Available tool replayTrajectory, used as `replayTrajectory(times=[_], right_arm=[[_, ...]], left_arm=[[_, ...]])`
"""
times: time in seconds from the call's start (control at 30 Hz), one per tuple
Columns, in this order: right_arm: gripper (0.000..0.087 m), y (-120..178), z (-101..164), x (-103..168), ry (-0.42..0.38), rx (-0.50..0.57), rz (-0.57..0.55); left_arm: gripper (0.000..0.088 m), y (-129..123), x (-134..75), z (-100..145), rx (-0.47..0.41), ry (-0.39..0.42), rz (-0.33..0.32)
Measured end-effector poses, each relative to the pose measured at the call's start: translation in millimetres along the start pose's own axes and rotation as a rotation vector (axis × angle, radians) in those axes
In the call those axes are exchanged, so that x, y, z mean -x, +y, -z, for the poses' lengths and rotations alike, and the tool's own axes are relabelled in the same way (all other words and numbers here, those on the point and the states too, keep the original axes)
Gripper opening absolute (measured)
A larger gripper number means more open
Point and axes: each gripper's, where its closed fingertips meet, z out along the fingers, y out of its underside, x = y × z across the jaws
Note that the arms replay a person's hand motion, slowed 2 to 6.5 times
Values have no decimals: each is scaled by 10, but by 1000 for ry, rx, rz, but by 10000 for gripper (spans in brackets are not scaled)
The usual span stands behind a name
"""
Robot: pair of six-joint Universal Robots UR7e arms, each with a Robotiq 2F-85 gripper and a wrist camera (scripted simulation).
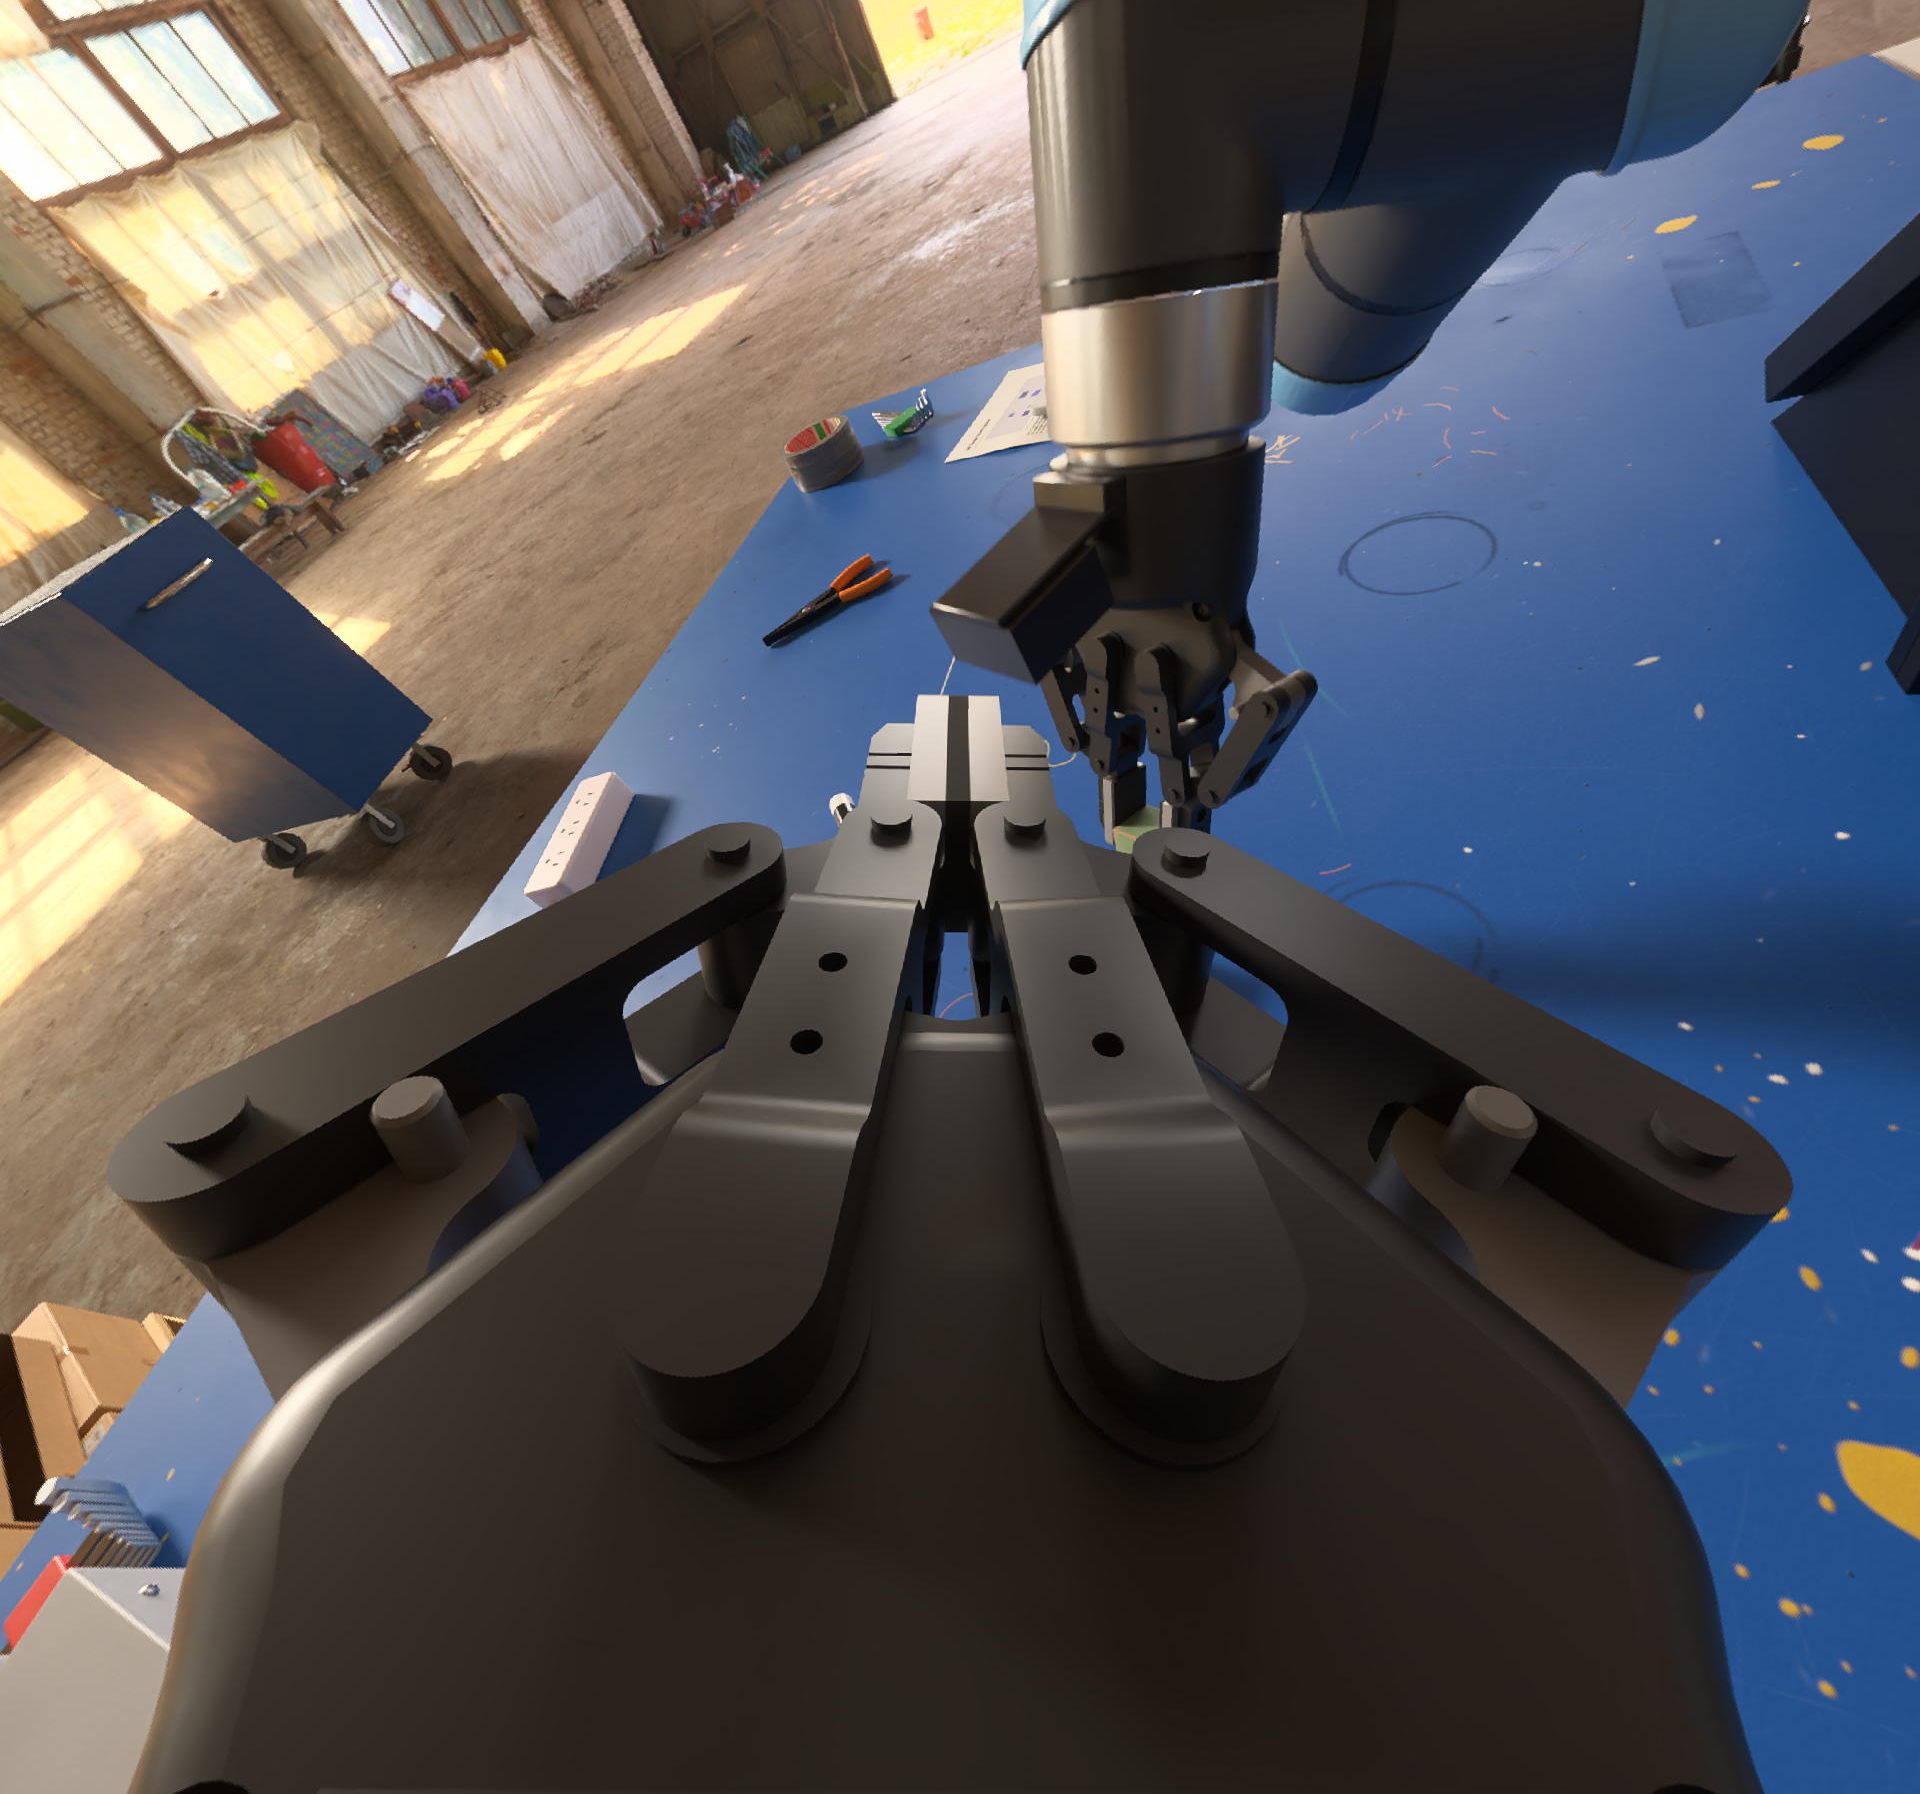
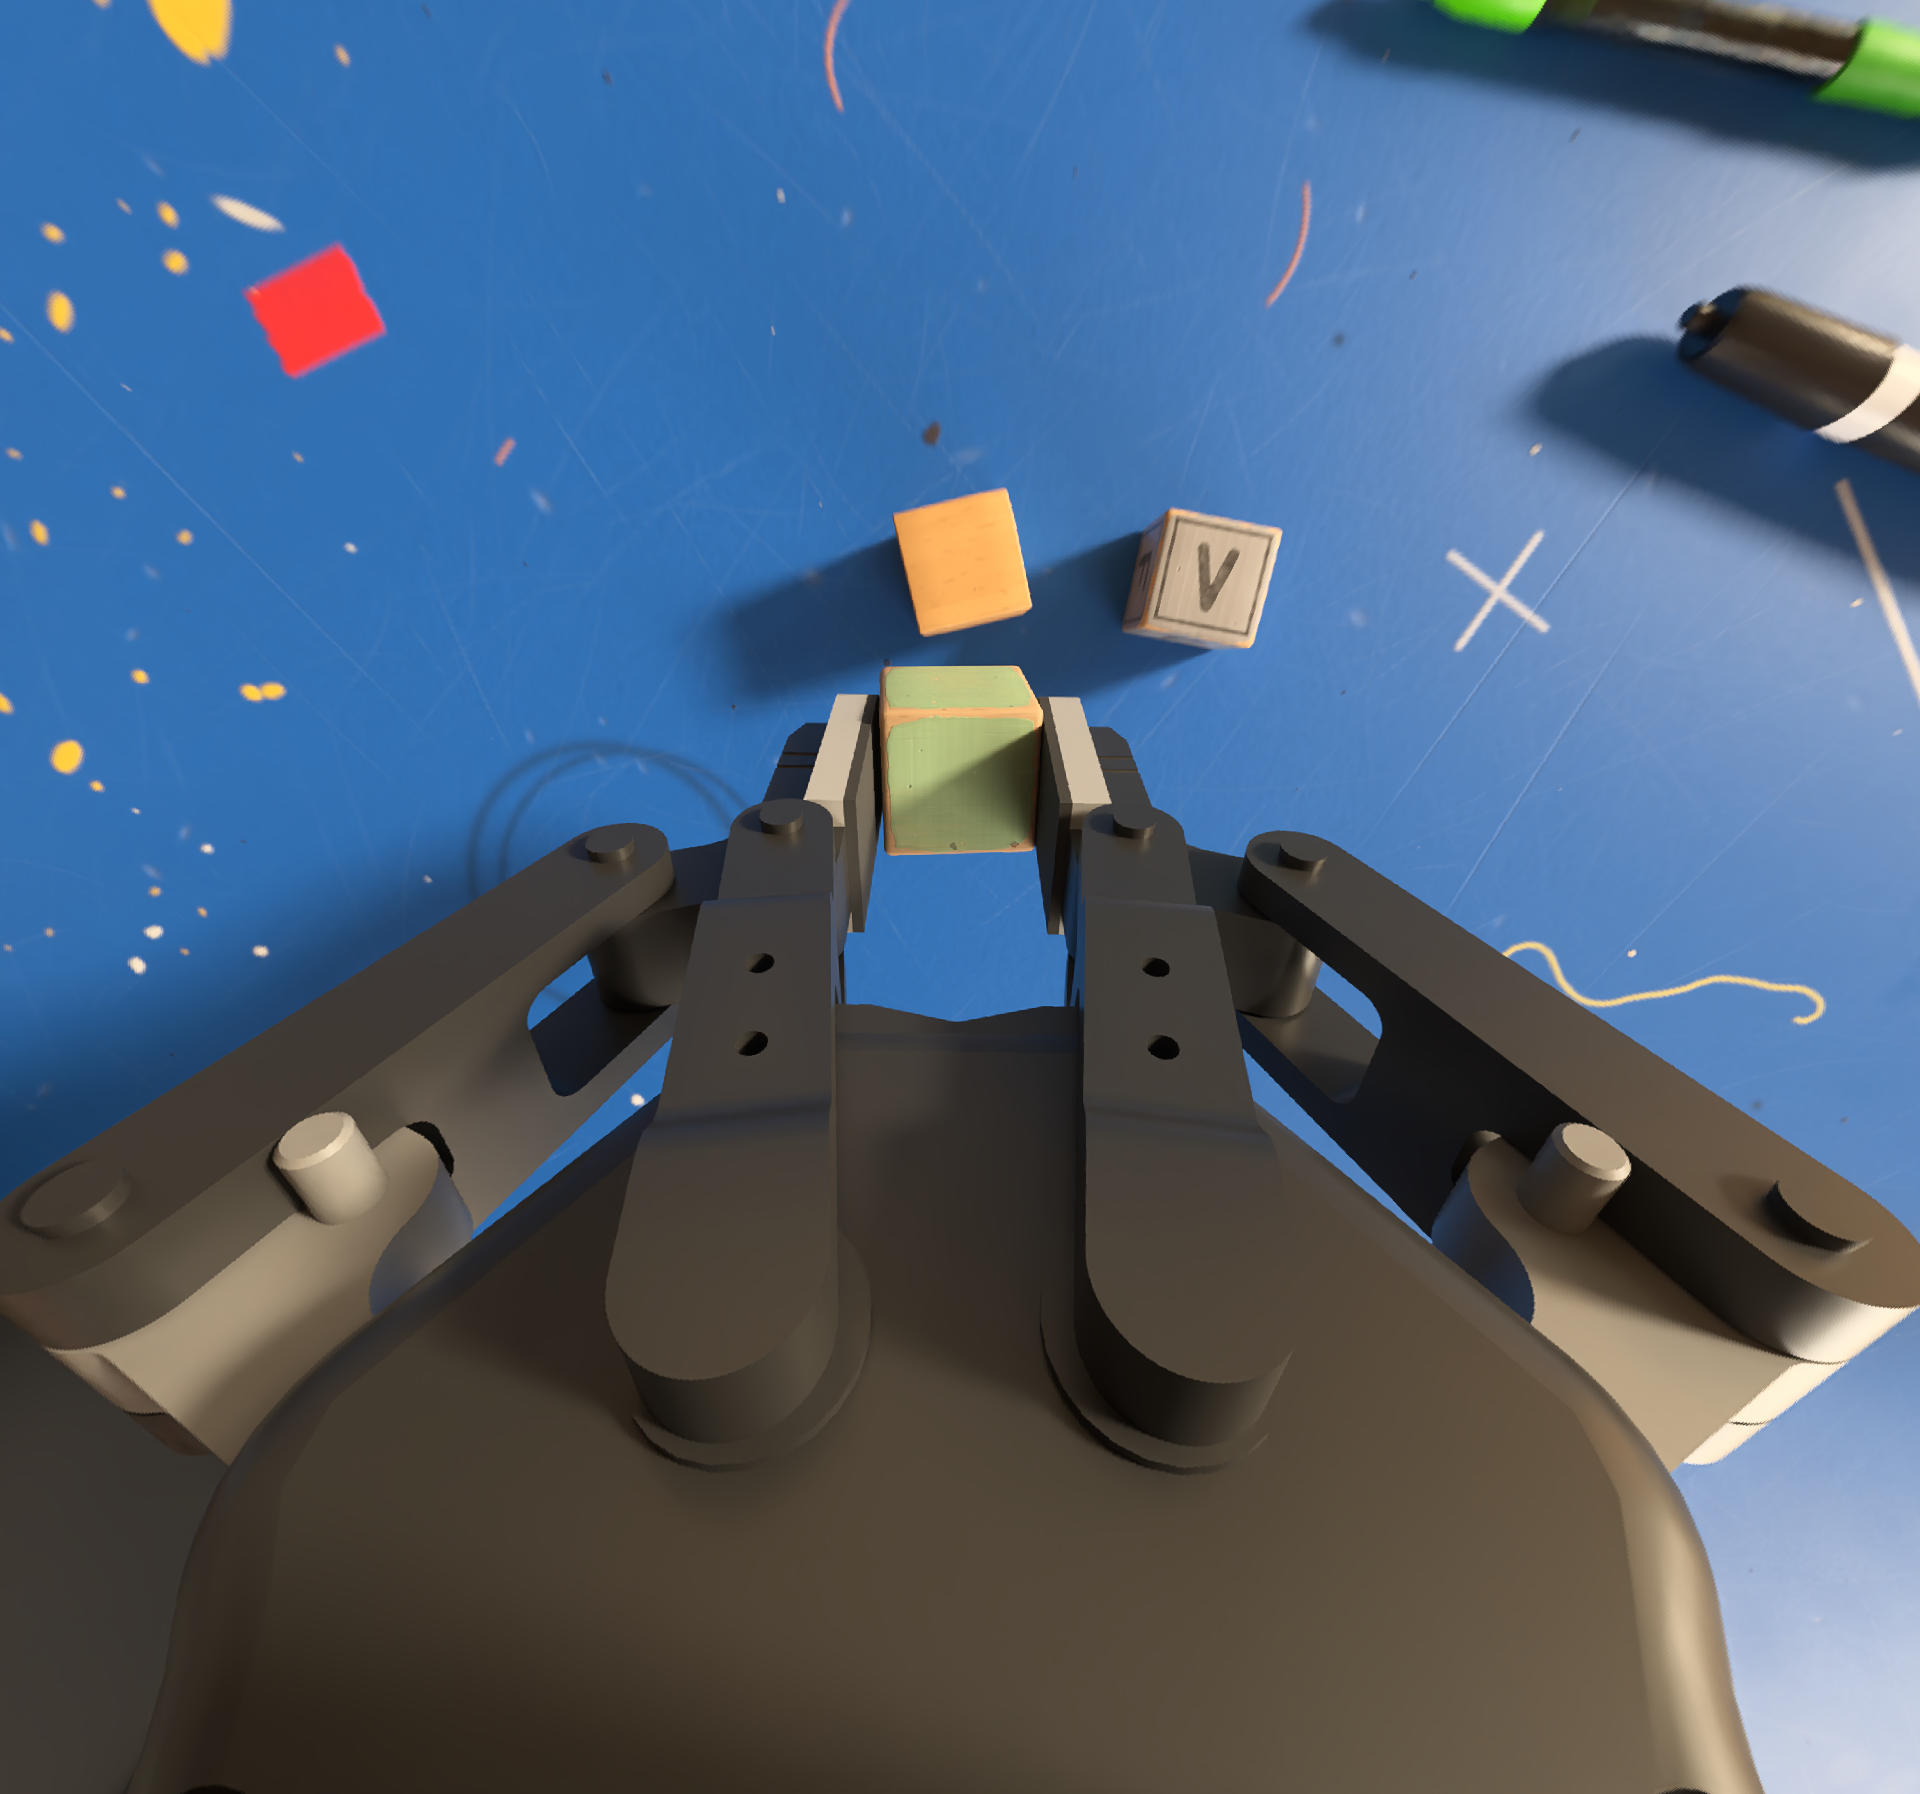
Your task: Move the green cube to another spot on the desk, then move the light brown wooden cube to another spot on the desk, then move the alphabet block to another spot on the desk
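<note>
Green cube sits squarely between the right gripper pads, both pads pressed flat against its sides, so that gripper is clamped on it. Whether the cube touches the blue desk or hangs just above it, I cannot tell. Just beyond it lies the light brown wooden cube, resting on the desk and apart from the green one. Beside that, to the right in the right wrist view, stands the alphabet block, a grey-faced wooden cube with a letter on top (slightly turned against its neighbour). The two are near each other but not touching.

Further out, a green marker and a black marker lie at the right edge of this view, and a red square patch shows flat on the desk to the left.

Over to the left wrist view: the left gripper has its fingers pressed together with nothing between them, well above the desk. Ahead of it the right arm reaches down to the surface. Orange-handled pliers, a roll of tape, a sheet of paper and a white power strip lie toward the far edge. A blue wheeled cabinet stands on the floor beyond.
</note>
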Motion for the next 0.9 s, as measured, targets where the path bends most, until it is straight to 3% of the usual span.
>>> replayTrajectory(times=[0.4, 0.9], right_arm=[[261, -317, 592, -134, 84, -303, -8], [261, -330, 1485, -689, 393, -678, -113]], left_arm=[[0, -2, 4, 7, -1, -1, 2], [0, -5, 7, 14, -3, -2, 5]])
